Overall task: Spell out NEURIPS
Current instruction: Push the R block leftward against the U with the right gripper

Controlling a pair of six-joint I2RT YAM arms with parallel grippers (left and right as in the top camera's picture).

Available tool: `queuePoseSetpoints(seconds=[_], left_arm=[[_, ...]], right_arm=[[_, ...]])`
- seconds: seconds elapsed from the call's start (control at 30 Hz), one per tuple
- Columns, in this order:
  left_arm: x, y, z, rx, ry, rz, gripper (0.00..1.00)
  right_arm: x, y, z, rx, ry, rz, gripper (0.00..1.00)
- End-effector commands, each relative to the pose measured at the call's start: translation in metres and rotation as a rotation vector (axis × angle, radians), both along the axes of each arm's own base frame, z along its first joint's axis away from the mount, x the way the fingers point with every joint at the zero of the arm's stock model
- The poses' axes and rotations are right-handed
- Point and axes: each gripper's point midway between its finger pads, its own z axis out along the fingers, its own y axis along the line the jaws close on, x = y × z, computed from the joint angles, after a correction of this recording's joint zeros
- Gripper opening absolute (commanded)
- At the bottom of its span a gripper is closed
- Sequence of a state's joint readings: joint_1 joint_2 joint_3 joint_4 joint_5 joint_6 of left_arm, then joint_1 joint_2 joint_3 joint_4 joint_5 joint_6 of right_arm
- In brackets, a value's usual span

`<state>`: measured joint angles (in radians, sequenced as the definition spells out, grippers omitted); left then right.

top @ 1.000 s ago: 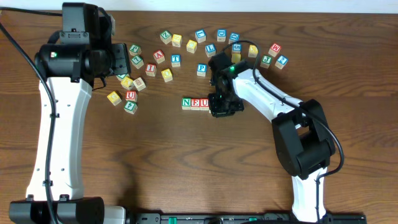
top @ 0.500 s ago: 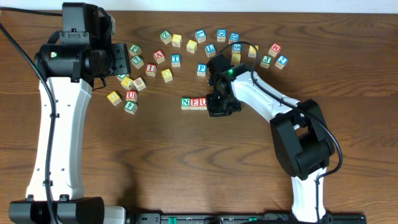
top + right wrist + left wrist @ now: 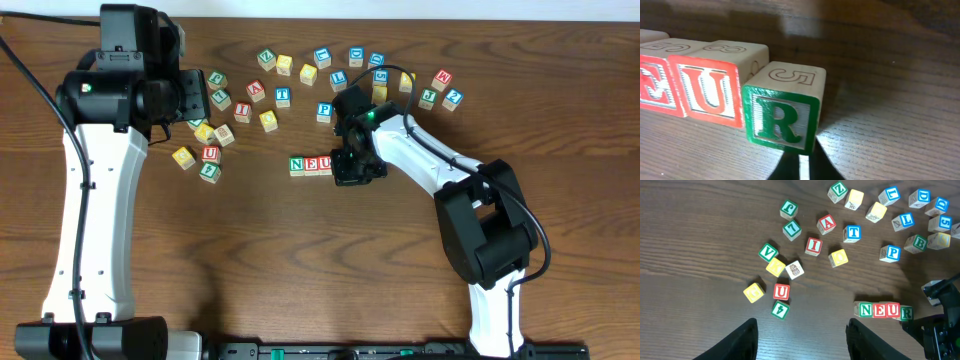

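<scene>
Cubes N [image 3: 297,165], E [image 3: 311,165] and U [image 3: 324,165] stand in a row at the table's middle. The green R cube [image 3: 782,112] sits at the row's right end, touching the U [image 3: 710,92]. My right gripper [image 3: 799,166] is shut, its tips against the R cube's near lower edge; in the overhead view this gripper [image 3: 350,170] hides the R. The red I cube [image 3: 813,245] and blue P cube [image 3: 890,253] lie loose farther back. My left gripper [image 3: 805,342] hangs open and empty above the table's left.
Several other letter cubes lie scattered along the back, from Z [image 3: 838,189] to W [image 3: 442,78]. A cluster at the left includes a second red U [image 3: 781,292] and yellow cubes [image 3: 754,292]. Bare wood lies in front of the row.
The right gripper has slid slightly left, shifting the R and the whole row a little leftward. The left arm has not moved.
</scene>
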<state>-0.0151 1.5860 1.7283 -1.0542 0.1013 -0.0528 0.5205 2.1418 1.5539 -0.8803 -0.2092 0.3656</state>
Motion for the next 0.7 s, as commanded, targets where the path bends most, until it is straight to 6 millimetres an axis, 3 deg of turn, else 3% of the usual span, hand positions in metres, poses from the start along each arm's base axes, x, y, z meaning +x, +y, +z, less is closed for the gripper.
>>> queuePoseSetpoints(seconds=[0.0, 0.4, 0.67], left_arm=[[-0.001, 0.001, 0.003, 0.005, -0.004, 0.008, 0.56], [-0.001, 0.001, 0.003, 0.005, -0.004, 0.008, 0.56], [-0.001, 0.001, 0.002, 0.005, -0.004, 0.008, 0.56]], right_arm=[[0.000, 0.002, 0.010, 0.011, -0.017, -0.011, 0.01], [-0.010, 0.013, 0.021, 0.055, -0.011, 0.073, 0.01], [0.004, 0.010, 0.019, 0.023, -0.076, 0.061, 0.01]])
